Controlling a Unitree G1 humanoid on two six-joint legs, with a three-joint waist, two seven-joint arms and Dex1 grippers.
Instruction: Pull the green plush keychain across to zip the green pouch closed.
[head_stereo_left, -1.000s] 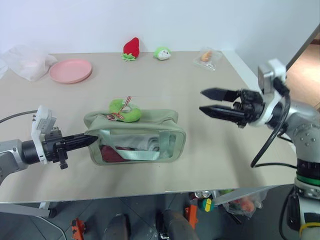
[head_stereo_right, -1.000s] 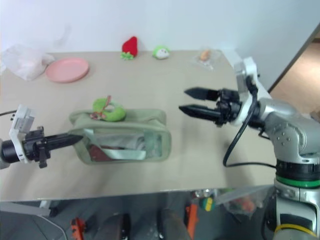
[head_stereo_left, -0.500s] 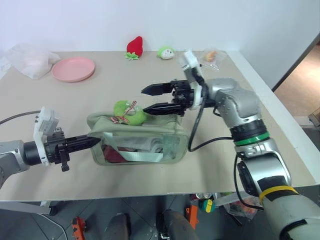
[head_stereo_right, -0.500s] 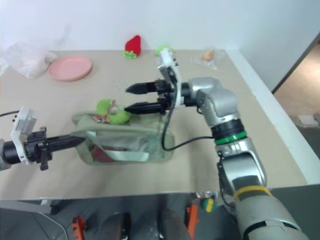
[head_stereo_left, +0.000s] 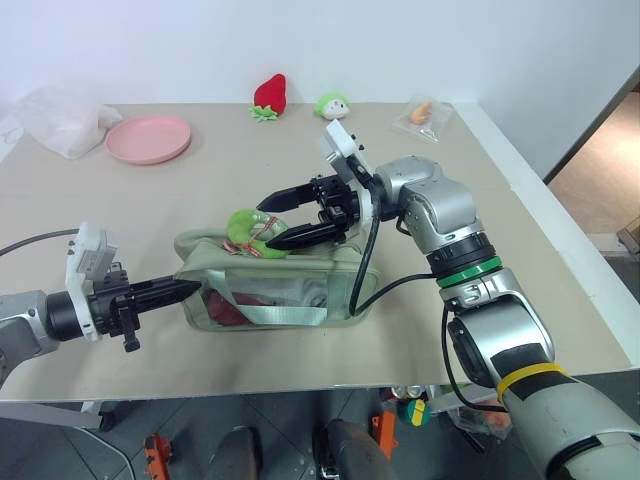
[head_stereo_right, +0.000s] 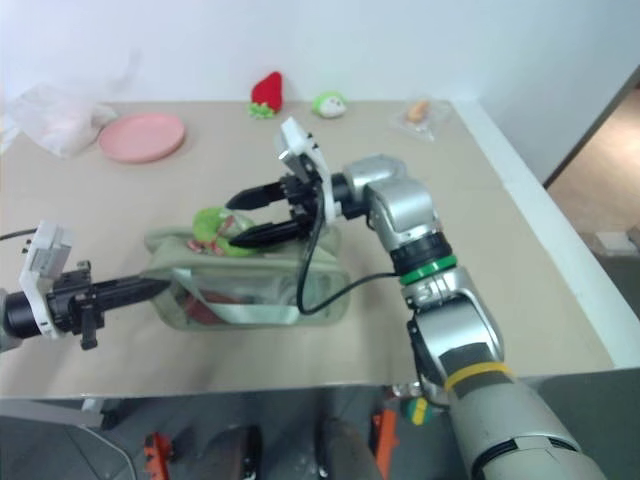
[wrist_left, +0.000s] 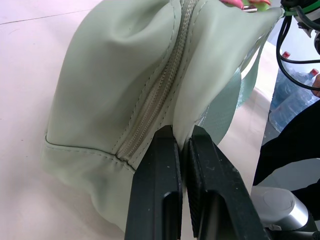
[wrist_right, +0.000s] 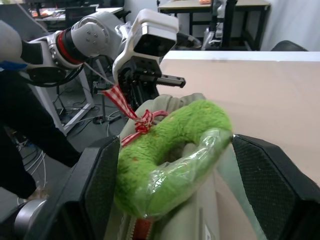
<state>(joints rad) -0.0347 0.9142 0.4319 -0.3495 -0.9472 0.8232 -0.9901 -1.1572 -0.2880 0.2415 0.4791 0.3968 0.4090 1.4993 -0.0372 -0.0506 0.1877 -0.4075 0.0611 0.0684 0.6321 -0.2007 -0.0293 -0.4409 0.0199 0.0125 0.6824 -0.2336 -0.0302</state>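
The pale green pouch (head_stereo_left: 290, 290) lies near the table's front edge, its zipper (wrist_left: 160, 85) running along the top. On its top left end rests the green plush keychain (head_stereo_left: 248, 228), a fuzzy ring with a red checked bow (wrist_right: 135, 122). My right gripper (head_stereo_left: 268, 224) reaches in from the right and stands open, one finger on each side of the keychain (wrist_right: 170, 150). My left gripper (head_stereo_left: 190, 289) is shut on the pouch's left end and pinches a fold of fabric (wrist_left: 187, 107) beside the zipper.
At the table's back stand a pink plate (head_stereo_left: 147, 138), a white plastic bag (head_stereo_left: 55, 115), a red strawberry plush (head_stereo_left: 267, 95), a round green-and-white plush (head_stereo_left: 328, 105) and a clear bag (head_stereo_left: 420, 115). The table's front edge lies close below the pouch.
My right arm has swung from the table's right side leftwards to the keychain, and its fingers have narrowed around it. The left gripper has kept its grip on the pouch's end.
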